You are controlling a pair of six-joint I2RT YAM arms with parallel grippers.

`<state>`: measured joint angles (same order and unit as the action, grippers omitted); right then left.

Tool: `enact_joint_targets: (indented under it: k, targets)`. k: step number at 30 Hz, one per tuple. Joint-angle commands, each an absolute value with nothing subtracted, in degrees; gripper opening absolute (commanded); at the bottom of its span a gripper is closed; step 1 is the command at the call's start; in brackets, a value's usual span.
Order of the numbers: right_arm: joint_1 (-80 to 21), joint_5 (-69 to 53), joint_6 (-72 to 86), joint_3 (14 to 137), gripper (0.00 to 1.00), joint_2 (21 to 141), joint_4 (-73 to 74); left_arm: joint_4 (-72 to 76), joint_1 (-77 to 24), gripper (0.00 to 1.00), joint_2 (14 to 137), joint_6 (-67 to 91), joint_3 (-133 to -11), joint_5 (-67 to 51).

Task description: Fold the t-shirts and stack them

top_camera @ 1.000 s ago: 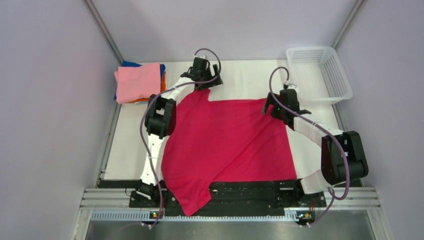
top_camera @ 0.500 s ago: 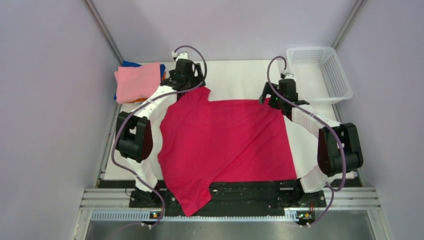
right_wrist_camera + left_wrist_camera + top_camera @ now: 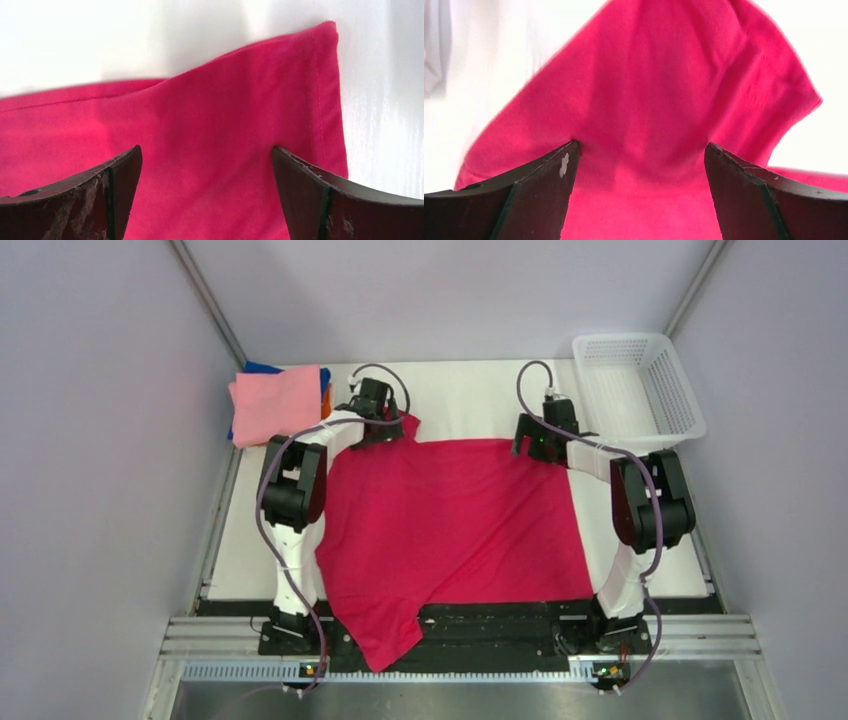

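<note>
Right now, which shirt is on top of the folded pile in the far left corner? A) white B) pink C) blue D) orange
B, the pink shirt lies uppermost; the blue shirt and orange shirt only peek out at its edges.

one red t-shirt [image 3: 450, 515] at centre frame; three folded t-shirts [image 3: 275, 405] showing upper left; one mesh basket [image 3: 640, 385] upper right; two grippers: left gripper [image 3: 640, 150], right gripper [image 3: 206, 150].
</note>
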<state>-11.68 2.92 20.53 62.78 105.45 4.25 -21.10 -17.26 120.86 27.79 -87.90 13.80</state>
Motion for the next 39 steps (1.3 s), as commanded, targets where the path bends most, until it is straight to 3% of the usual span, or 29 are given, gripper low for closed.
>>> enact_joint_targets:
  k: [1, 11, 17, 27, 30, 39]
  targets:
    - [-10.1, 2.3, 21.2, 64.9, 0.99, 108.2, 3.6, -20.9, -15.0, 0.99, 124.7, 30.7, -93.4, 11.1]
    - [-7.3, -2.8, 21.2, 72.2, 0.99, 115.9, 4.5, -25.6, -11.7, 0.99, 136.8, 33.8, -111.6, 2.1]
    - [-5.4, -5.3, 20.9, 82.0, 0.99, 121.6, 6.0, -27.8, -8.9, 0.99, 145.0, 36.6, -126.6, -2.0]
    - [-4.4, -3.6, 17.9, 99.6, 0.99, 126.5, 15.1, -22.3, -7.1, 0.99, 148.0, 37.3, -138.7, -6.1]
    - [-4.6, -3.0, 17.4, 95.7, 0.99, 120.2, 15.4, -23.3, -7.6, 0.99, 140.5, 35.0, -133.7, -9.8]
    - [-5.2, -0.3, 23.3, 65.9, 0.99, 89.1, 12.2, -21.6, -12.3, 0.99, 103.1, 36.4, -92.7, 4.3]
